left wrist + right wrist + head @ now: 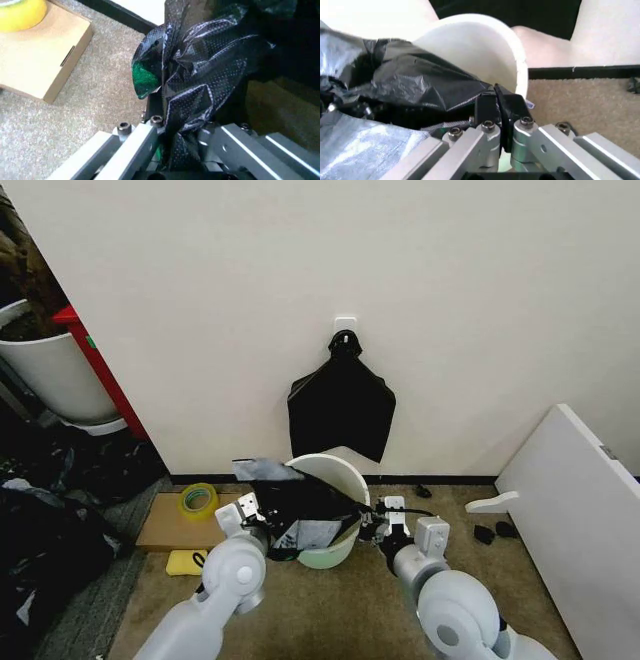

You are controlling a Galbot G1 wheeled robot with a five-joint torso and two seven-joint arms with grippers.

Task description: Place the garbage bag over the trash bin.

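Both grippers (262,525) (372,525) pinching garbage bag (300,505), trash bin (335,470)

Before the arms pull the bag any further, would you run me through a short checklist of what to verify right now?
1. Left gripper holds the garbage bag: ok, fingers shut on bunched plastic.
2. Right gripper holds the bag's other edge: ok, shut on film at the rim.
3. Trash bin upright: ok, standing on the floor.
4. Bag spread over the whole rim: not ok, the far rim is bare.
5. Cardboard box and tape roll apart from the bin: ok.
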